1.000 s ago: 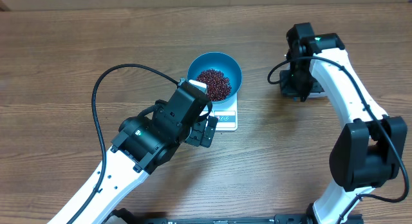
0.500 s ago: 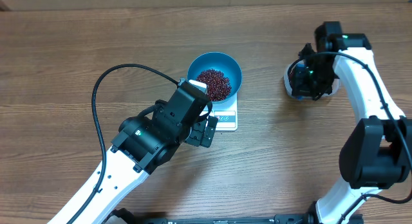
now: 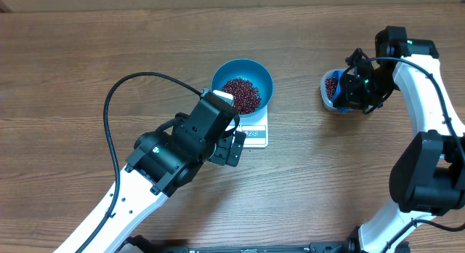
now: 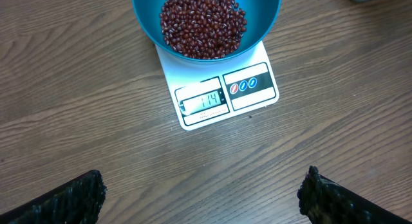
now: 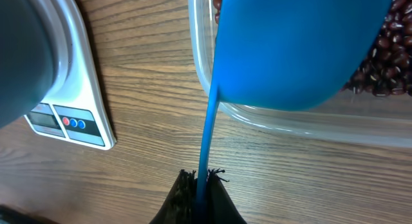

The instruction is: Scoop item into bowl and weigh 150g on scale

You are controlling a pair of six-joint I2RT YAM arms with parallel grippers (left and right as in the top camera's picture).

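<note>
Your left gripper hangs released above the wooden table. Its two dark fingertips stand wide apart at the lower corners of the left wrist view, with nothing between them. Just ahead of it lies the white scale, its display and round buttons along the edge facing that gripper. The digits read like 114.

The bright blue bowl sits on the scale's platform, covering most of it. Inside, the red-brown beans form a loose heap that covers the bottom and stays well below the rim.

Your right gripper is off to the right of the scale, clenched on the thin handle of the small blue scoop. The handle runs straight up out of the pinched fingers in the right wrist view. The scoop's cup is over the clear plastic tub, which holds more of the same beans. You see only the cup's underside, so you cannot tell whether it is loaded or whether it touches the beans below. The tub stands apart from the scale, with bare wood between them.
</note>
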